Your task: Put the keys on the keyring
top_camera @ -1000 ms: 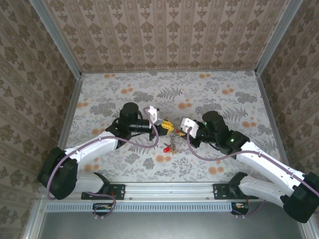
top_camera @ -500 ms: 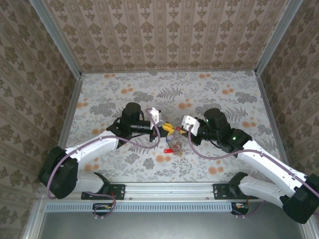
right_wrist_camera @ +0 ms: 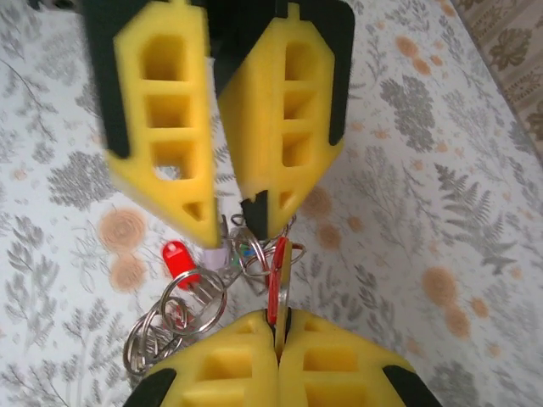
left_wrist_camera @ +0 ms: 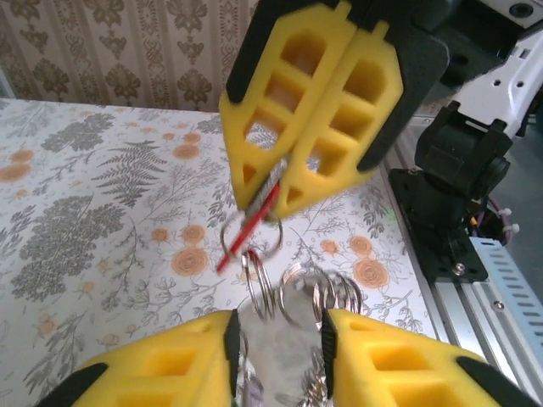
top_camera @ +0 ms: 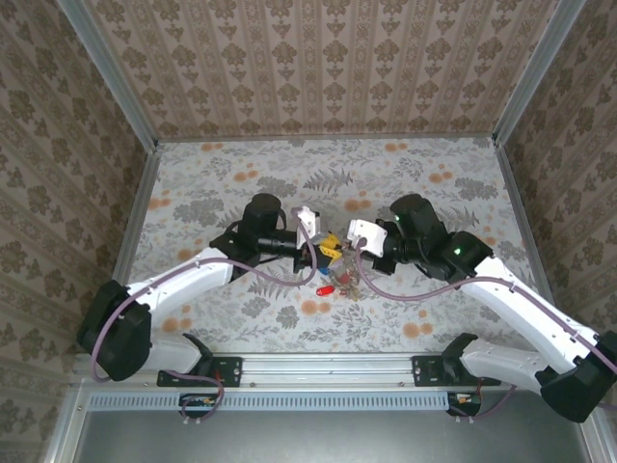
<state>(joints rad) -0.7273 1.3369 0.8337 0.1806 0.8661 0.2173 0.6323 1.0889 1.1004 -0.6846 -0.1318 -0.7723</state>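
Our left tool [left_wrist_camera: 278,326] and right tool [right_wrist_camera: 278,326] have edged farther from the bases. Nearest us a red-headed key [top_camera: 325,288] sits among the keyring [right_wrist_camera: 174,322] loops; beyond, the right clamps a thin red piece [right_wrist_camera: 277,280], the left, slightly open, holds nothing.

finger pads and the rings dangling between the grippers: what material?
Finger pads: matte yellow foam or soft plastic by the look, moulded with hollow cells. Rings: bright bare metal wire, glinting, coiled like split rings.
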